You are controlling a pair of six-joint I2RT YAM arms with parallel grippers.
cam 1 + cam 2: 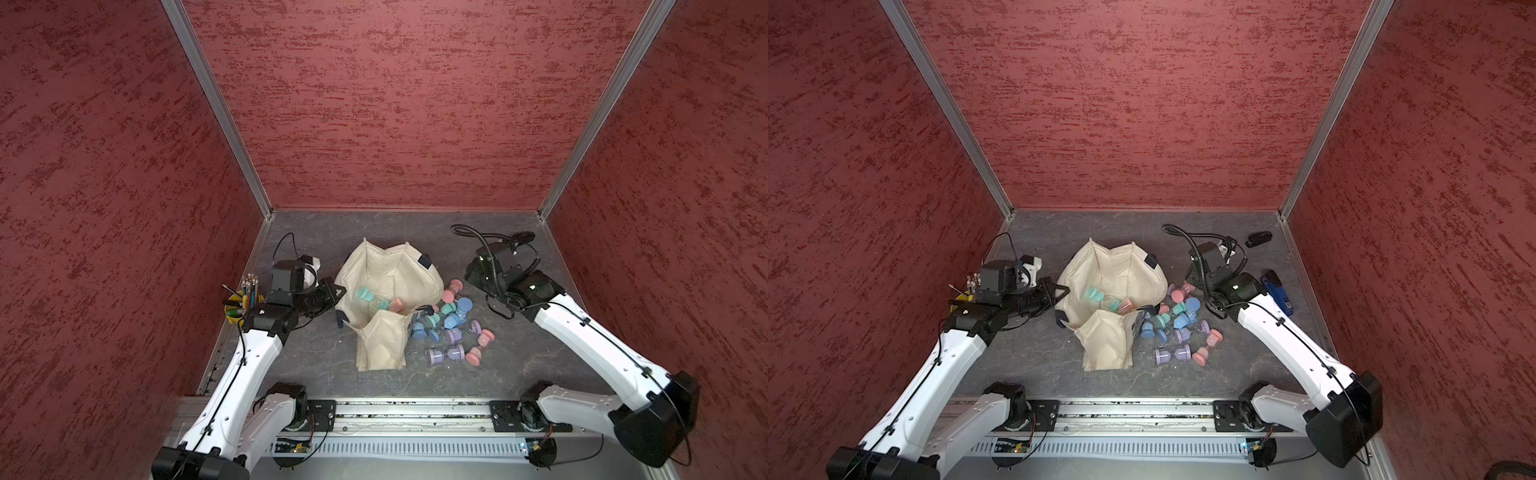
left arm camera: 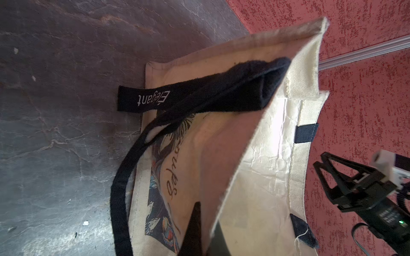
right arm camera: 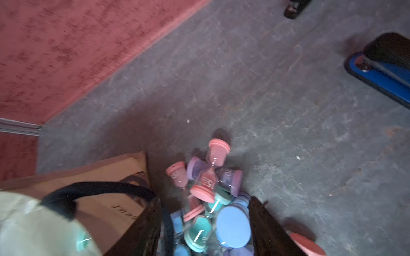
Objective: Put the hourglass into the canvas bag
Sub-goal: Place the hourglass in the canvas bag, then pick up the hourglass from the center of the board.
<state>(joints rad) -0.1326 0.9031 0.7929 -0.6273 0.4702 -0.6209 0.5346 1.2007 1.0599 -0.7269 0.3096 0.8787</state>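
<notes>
While the left end effector (image 2: 207, 219) is pinched together on the left rim of the canvas bag (image 1: 390, 270), the bag sits mid-tabletop (image 1: 316, 374) with its mouth gaping upward in both top views. A flatter part of the bag lies toward the robot's base. A dark strap (image 2: 199, 95) runs across the printed outer panel, next to a black tag (image 2: 142, 100) reading "Elegant".

Inside the bag: a teal hourglass (image 1: 365, 294) and a pink hourglass (image 1: 395, 305), both on their sides, close together; cannot tell whether they touch.

Outside the bag: a heap of loose hourglasses (image 1: 453, 328), pink, teal, blue and purple, on the tabletop just beside the bag's right side. Some rest on one another; a few lie scattered nearer the robot.

Right end effector (image 3: 204, 198): fingers apart, nothing gripped, near the far side of the heap. Height above it hard to judge. Right wrist view is blurred; the heap shows between the two fingers.

Elsewhere: yellow cup of pencils (image 1: 243, 301) at the left edge beside the left arm; blue stapler (image 1: 1277, 293) beside the right arm; small black object (image 1: 1258, 239) near the far right corner, not identifiable.
</notes>
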